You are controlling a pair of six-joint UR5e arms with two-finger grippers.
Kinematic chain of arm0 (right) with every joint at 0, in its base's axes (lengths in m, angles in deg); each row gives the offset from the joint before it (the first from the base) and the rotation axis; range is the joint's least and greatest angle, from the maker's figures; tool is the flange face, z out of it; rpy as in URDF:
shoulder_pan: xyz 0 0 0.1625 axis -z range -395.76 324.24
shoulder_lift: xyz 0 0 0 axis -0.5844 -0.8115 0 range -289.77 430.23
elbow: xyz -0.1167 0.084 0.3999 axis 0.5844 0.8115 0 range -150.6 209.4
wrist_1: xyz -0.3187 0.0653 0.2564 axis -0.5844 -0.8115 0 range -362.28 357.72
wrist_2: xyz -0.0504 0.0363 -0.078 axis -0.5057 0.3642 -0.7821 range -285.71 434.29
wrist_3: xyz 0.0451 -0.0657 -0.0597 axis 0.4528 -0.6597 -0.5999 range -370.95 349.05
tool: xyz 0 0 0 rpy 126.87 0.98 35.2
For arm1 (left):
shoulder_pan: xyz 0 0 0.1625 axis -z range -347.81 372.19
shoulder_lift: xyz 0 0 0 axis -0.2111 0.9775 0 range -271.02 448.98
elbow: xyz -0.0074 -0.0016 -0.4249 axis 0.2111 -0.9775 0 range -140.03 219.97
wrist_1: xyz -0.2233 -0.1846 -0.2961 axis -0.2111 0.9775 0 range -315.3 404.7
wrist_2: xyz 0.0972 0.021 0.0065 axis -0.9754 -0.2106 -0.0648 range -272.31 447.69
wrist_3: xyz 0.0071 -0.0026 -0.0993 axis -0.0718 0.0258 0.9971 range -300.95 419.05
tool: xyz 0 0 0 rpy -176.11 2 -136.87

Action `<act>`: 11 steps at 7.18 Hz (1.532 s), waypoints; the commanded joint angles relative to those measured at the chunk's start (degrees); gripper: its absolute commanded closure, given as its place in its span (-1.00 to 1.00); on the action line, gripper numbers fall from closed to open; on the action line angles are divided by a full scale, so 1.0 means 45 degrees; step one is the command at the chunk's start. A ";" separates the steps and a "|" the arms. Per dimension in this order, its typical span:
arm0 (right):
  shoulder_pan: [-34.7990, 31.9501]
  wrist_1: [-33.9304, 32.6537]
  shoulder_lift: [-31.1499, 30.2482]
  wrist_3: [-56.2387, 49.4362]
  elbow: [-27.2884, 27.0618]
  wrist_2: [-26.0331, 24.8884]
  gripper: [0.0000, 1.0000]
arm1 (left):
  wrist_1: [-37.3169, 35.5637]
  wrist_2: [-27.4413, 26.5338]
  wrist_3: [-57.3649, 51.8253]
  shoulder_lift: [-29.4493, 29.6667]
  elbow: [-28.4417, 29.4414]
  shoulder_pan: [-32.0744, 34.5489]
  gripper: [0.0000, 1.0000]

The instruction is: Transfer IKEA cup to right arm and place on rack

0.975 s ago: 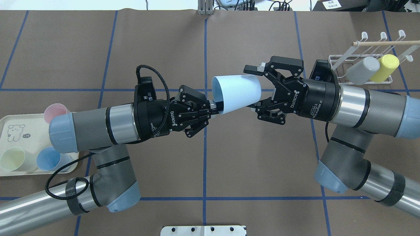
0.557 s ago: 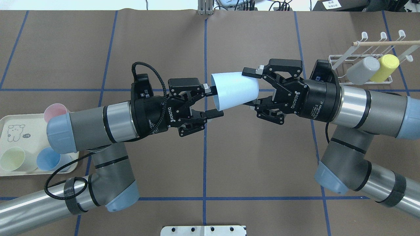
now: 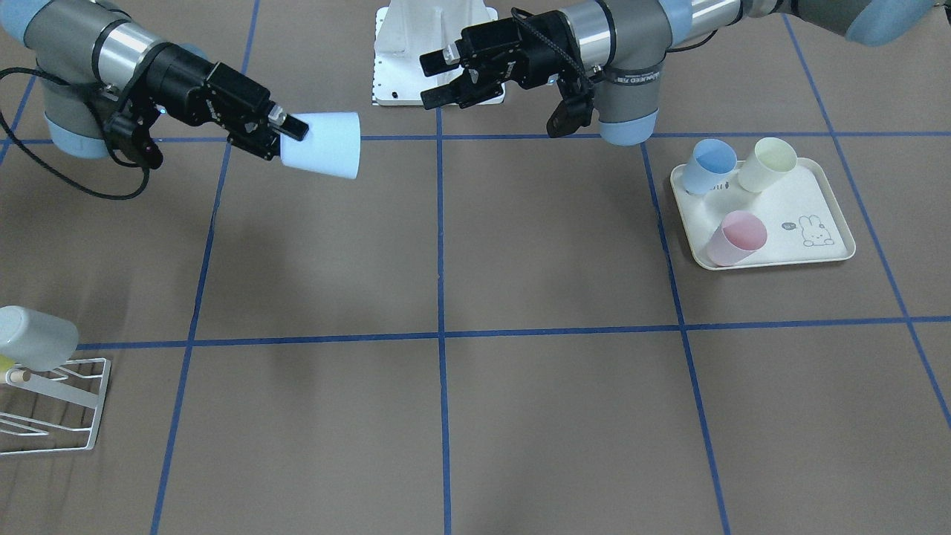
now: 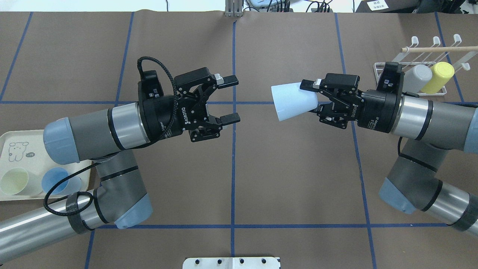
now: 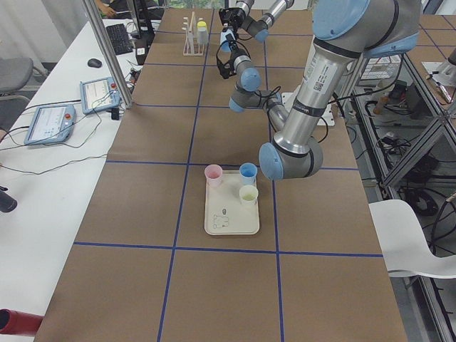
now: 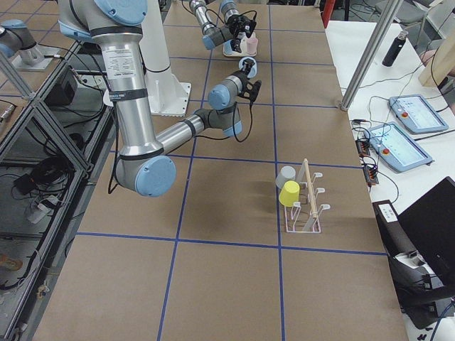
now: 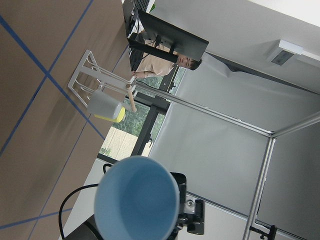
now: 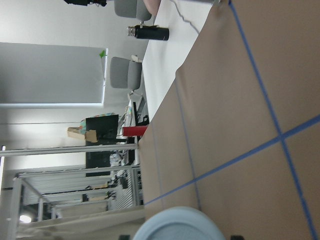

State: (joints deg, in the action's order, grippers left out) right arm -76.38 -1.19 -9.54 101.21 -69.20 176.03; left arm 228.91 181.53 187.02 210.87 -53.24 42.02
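Note:
The pale blue IKEA cup (image 4: 293,102) lies on its side in the air, mouth toward the table's middle. My right gripper (image 4: 312,98) is shut on its base end; in the front-facing view the cup (image 3: 323,145) juts out from that gripper (image 3: 286,141). My left gripper (image 4: 232,99) hangs open and empty, a hand's width left of the cup. The left wrist view looks straight into the cup's mouth (image 7: 137,200). The white wire rack (image 4: 378,69) with its wooden dowel (image 4: 433,49) stands at the far right, just behind my right wrist.
A grey cup (image 4: 416,78) and a yellow cup (image 4: 440,76) sit on the rack's prongs. The cream tray (image 4: 22,149) at the near left holds a pale yellow cup (image 4: 15,181) and a blue cup (image 4: 56,181); a pink cup (image 3: 735,236) shows in the front-facing view.
My left gripper let go of the cup's rim and opened while my right gripper shut on its base. The arms then drew apart, the cup moving right with the right gripper.

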 commanded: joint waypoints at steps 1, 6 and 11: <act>-0.1318 -0.2108 -0.1076 -0.3618 0.0289 0.0029 1.00 | -0.0038 -0.0013 -0.0507 -0.0074 0.0551 0.0089 -0.98; -0.7897 -0.6378 -0.3076 -1.3938 0.0328 0.4027 1.00 | -0.0018 -0.0131 -0.0761 -0.0152 0.0946 0.0011 -0.98; -0.8786 -1.1097 -0.2745 -1.9162 0.0425 0.4834 1.00 | 0.0001 -0.0463 -0.0781 -0.0133 0.1375 -0.0048 -0.98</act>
State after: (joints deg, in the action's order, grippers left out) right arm -115.61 -47.77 -22.47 16.38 -67.46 197.05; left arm 228.86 179.51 183.51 210.27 -47.39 41.84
